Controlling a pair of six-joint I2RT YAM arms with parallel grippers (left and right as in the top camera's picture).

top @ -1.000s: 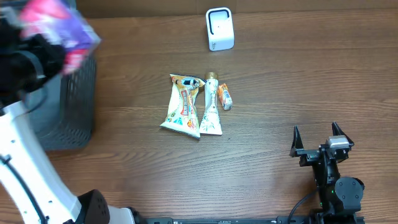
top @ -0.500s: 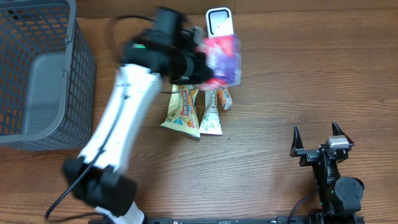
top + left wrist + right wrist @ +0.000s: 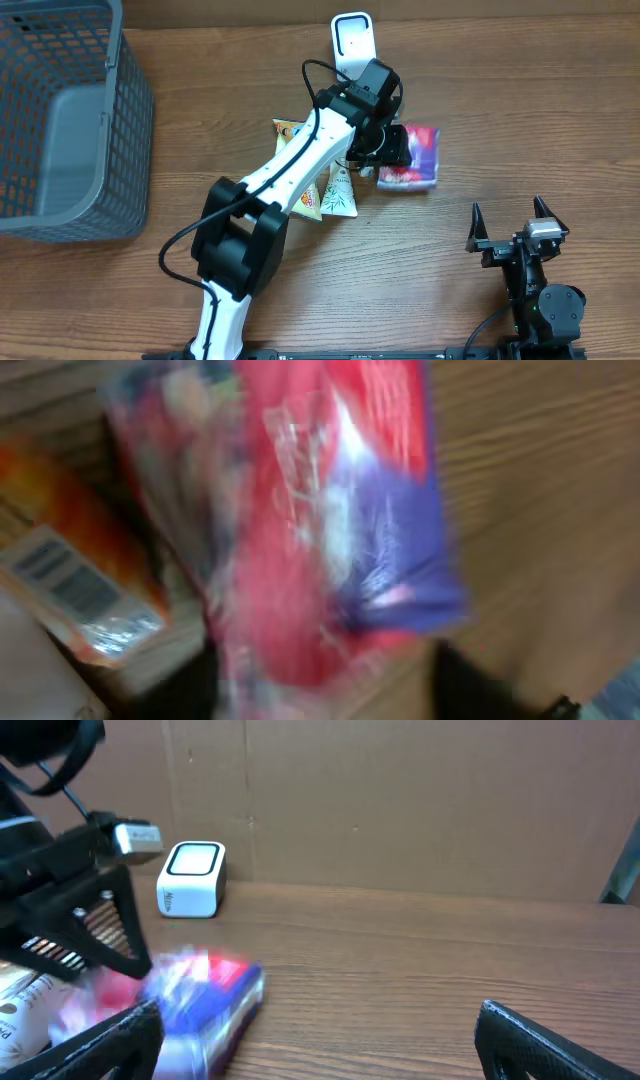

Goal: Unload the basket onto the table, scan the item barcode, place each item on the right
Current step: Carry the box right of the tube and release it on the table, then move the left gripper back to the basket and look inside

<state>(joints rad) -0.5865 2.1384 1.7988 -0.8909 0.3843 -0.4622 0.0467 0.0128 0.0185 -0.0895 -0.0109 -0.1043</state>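
Packet (image 3: 418, 165) lies beside my left gripper (image 3: 393, 150); its jaws are opening to release it. Its barcode should squarely face the scanner (image 3: 352, 45). My right gripper (image 3: 508, 214) rests, jaws spread.

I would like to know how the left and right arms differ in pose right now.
The left arm reaches across the table to the pink-and-purple packet; the right arm sits folded at the near edge. The left gripper is at the packet; the right gripper hangs open, touching nothing.
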